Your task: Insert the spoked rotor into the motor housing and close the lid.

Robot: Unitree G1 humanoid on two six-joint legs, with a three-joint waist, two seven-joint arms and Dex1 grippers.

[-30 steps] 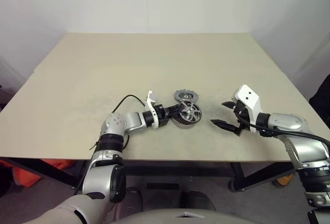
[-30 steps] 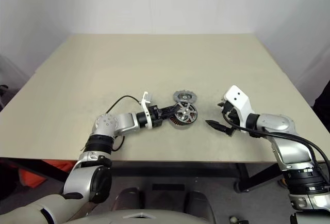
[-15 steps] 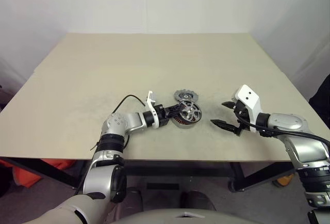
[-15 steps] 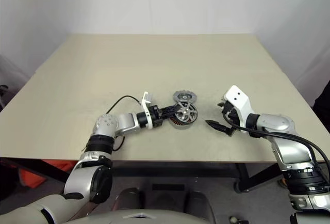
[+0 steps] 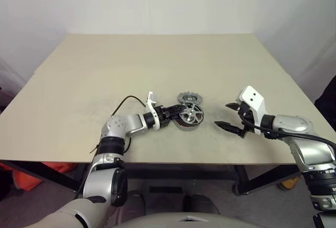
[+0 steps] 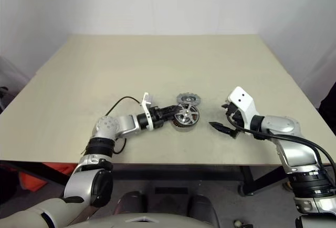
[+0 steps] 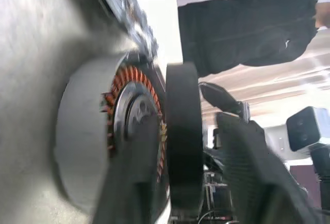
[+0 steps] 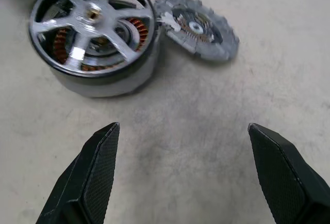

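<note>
The spoked rotor (image 8: 93, 20) lies on top of the motor housing (image 8: 105, 82), slightly tilted, with copper windings showing through its spokes. Both sit at the table's near middle (image 5: 190, 117). My left gripper (image 5: 177, 114) reaches in level from the left and is open. Its fingers (image 7: 252, 177) stand either side of the rotor's dark rim (image 7: 183, 141), with a gap on one side. The lid (image 5: 188, 99), a flat grey ribbed disc, lies on the table just behind the housing. My right gripper (image 5: 229, 115) hovers open to the right, apart from the parts and pointing at them.
The beige table (image 5: 157, 60) stretches wide behind the parts, and its front edge (image 5: 173, 161) is close below them. A black cable (image 5: 128, 101) loops by my left wrist. In the left wrist view a person's dark sleeve (image 7: 242, 22) shows beyond the table.
My left gripper's fingers have parted from the rotor's rim. The rotor has settled flatter onto the housing. The right arm has not moved.
</note>
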